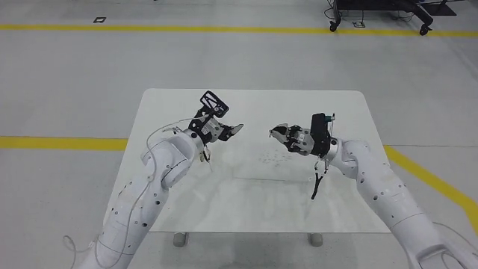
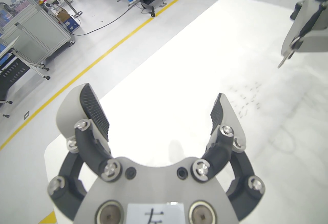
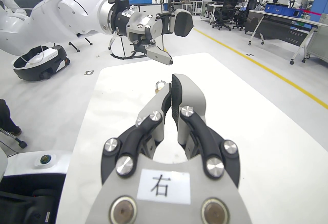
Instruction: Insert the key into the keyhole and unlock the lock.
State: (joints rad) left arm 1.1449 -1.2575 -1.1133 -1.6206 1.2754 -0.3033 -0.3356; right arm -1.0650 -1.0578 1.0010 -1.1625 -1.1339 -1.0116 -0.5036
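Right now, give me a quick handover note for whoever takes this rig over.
The left hand is open and empty above the table, facing the right hand and apart from it.
The right hand is shut on the padlock, shackle pointing toward the left hand.
Done: padlock held off the table.
Still to do: key into the keyhole, then unlock; the left hand holds no key.

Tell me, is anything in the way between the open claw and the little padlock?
Nothing visible does. The small padlock sticks out from the tips of the shut right claw, and only open air separates it from the open left claw facing it.
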